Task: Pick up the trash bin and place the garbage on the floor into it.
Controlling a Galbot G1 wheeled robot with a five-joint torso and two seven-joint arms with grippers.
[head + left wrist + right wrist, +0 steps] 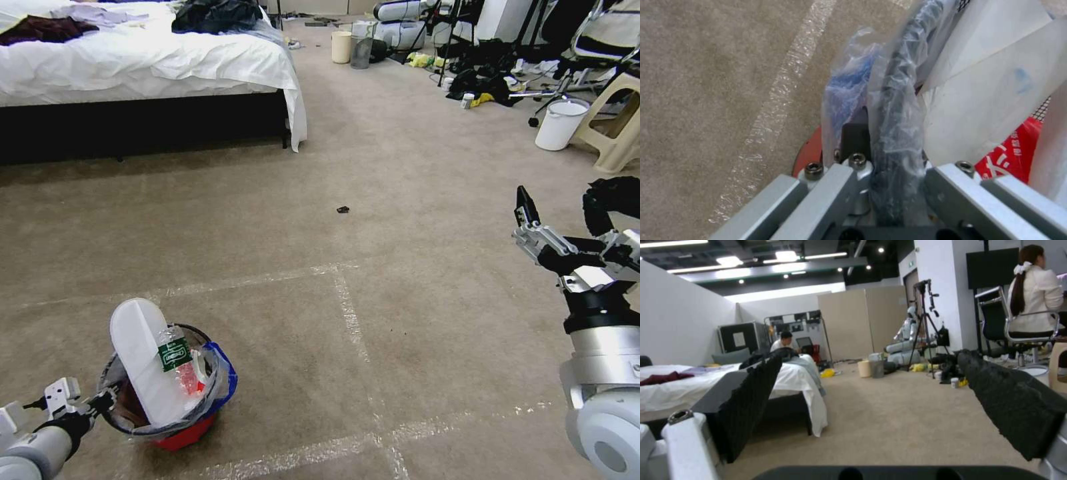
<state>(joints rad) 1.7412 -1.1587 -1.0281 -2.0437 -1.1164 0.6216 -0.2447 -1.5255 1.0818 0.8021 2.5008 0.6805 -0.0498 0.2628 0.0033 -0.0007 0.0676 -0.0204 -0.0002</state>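
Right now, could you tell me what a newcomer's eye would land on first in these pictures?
Probably the trash bin at the lower left of the head view, stuffed with a tall white sole and a green-labelled bottle sticking out. The left gripper is clamped on its rim. The right gripper hangs open and empty at the right, above bare carpet, and a small dark scrap lies on the floor ahead.

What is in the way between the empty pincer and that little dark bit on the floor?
Nothing visible. Bare carpet lies between the open right pincer and the dark scrap. The left pincer grips the bin rim.
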